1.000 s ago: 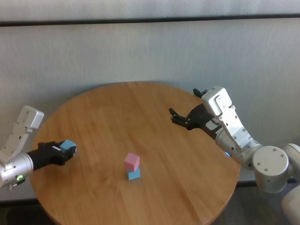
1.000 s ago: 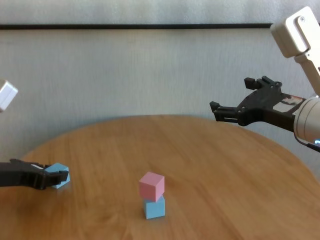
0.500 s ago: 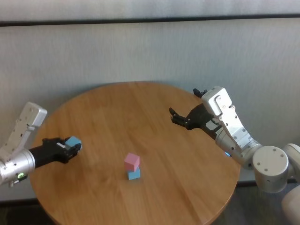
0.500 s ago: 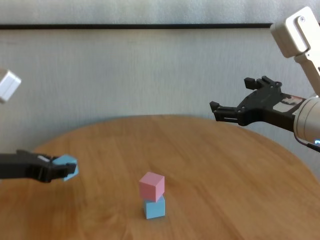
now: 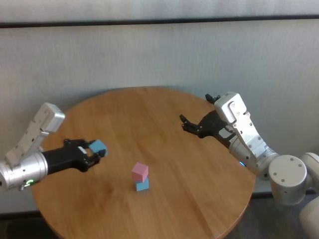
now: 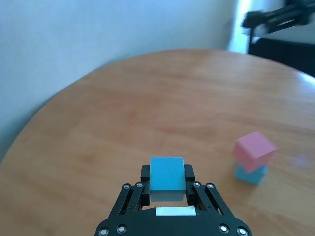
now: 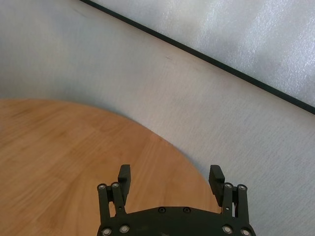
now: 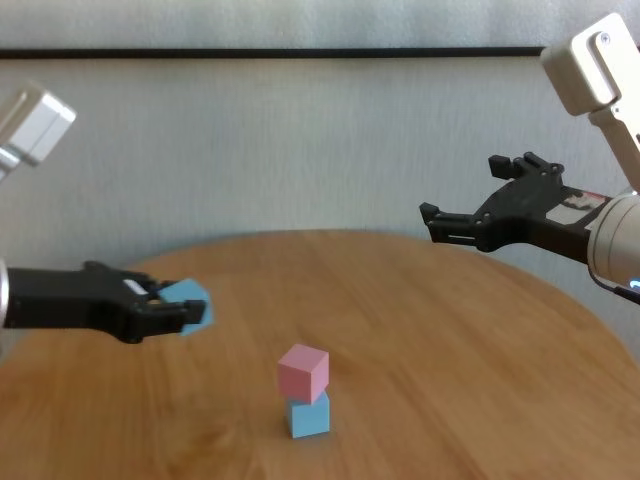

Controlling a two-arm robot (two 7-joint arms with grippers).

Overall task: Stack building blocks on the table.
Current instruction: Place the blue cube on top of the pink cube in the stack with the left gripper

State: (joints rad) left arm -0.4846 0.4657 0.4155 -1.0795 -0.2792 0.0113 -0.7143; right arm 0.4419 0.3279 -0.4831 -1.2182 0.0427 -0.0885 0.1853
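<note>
A small matte light blue cube hangs in the air above the left part of the round orange-brown wood-grain table, with no long axis to speak of; one flat face is turned upward in the left wrist view. The left gripper is clamped on its sides, black fingers pinching it from both flanks. That arm reaches in low from the left, its forearm close to level and pointing toward the table's middle. Near the middle stands a pink cube resting on a second light blue cube, the pink one twisted slightly. The right gripper hovers over the far right edge, jaws spread wide and empty, well apart from the stack.
</note>
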